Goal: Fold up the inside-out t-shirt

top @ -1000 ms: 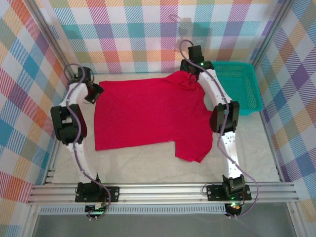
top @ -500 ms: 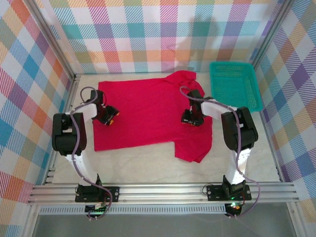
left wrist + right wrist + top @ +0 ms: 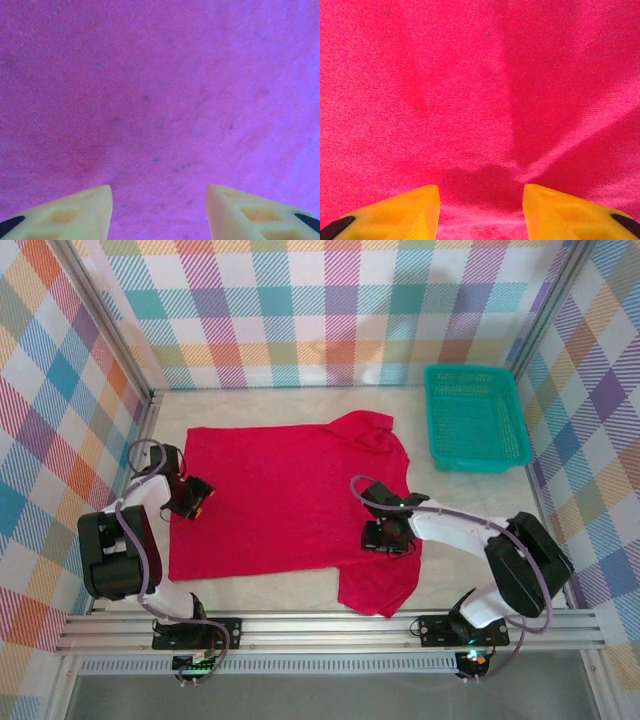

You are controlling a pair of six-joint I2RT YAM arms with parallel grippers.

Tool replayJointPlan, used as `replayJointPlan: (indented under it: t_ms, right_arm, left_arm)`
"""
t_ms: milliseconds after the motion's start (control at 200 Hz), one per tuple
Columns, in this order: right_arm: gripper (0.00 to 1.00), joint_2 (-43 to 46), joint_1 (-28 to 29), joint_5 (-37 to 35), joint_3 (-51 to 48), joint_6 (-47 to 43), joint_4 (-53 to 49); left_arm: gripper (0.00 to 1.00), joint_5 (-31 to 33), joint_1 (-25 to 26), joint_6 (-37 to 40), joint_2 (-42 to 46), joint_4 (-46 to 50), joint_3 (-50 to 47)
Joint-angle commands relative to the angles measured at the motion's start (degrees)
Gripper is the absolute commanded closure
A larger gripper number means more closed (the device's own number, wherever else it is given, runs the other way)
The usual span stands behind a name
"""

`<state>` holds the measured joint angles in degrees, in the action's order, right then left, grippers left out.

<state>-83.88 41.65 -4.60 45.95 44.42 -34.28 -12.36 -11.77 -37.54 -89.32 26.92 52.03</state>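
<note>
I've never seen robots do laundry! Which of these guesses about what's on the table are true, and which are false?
1. The red t-shirt lies spread on the table. True.
2. The shirt sits inside the teal basket. False: the basket stands in the far right corner, apart from the shirt.
3. The left gripper and right gripper are both over the shirt. True.
4. The shirt is already folded into a small bundle. False: it lies flat, sleeves out.

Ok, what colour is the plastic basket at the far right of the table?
The basket is teal, clearest in the top external view.
</note>
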Motion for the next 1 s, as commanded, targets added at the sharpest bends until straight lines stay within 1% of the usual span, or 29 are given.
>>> replayJointPlan:
  t_ms: [0, 70, 170, 240, 350, 415, 530, 785, 995]
  right_arm:
    - [0.49, 2.61, -0.7, -8.05, 6.95, -0.86, -3.26]
    - [0.5, -0.61, -3.42, -9.65, 13.29, -5.5, -0.47]
    - [0.57, -9.71, -9.82, -5.16, 23.47, -8.81, 2.56]
    - [0.58, -18.01, -12.66, -2.95, 32.58, -10.79, 3.17]
    - [0.6, -31.62, -15.37, -2.62, 48.35, -12.26, 0.41]
    - [0.6, -38.99, -16.77, -1.73, 56.89, -11.91, -2.5]
    - [0.59, -48.07, -18.41, 0.18, 69.03, -11.18, -6.14]
    - [0.57, -57.48, -18.88, 3.04, 81.4, -8.56, -8.54]
    - [0.58, -60.45, -19.05, 3.18, 83.52, -6.34, -8.36]
  left_arm:
    - [0.47, 0.85, 0.23, 1.09, -0.51, 1.39, 3.65]
    - [0.48, 0.13, 1.22, 0.4, -3.08, 1.22, 6.13]
    - [0.49, -0.3, 3.14, -0.41, -6.42, 1.09, 9.48]
    - [0.49, 0.39, 4.77, -0.33, -8.19, 1.6, 11.8]
    - [0.49, 0.9, 6.51, -0.17, -10.18, 2.35, 14.15]
    - [0.49, 0.69, 6.89, -0.21, -11.13, 2.26, 14.71]
    - [0.5, -0.39, 7.28, -0.21, -12.66, 2.44, 15.69]
    - [0.5, -1.08, 7.9, 0.21, -15.97, 2.9, 17.93]
    - [0.5, -1.53, 8.25, 0.35, -17.29, 3.29, 19.75]
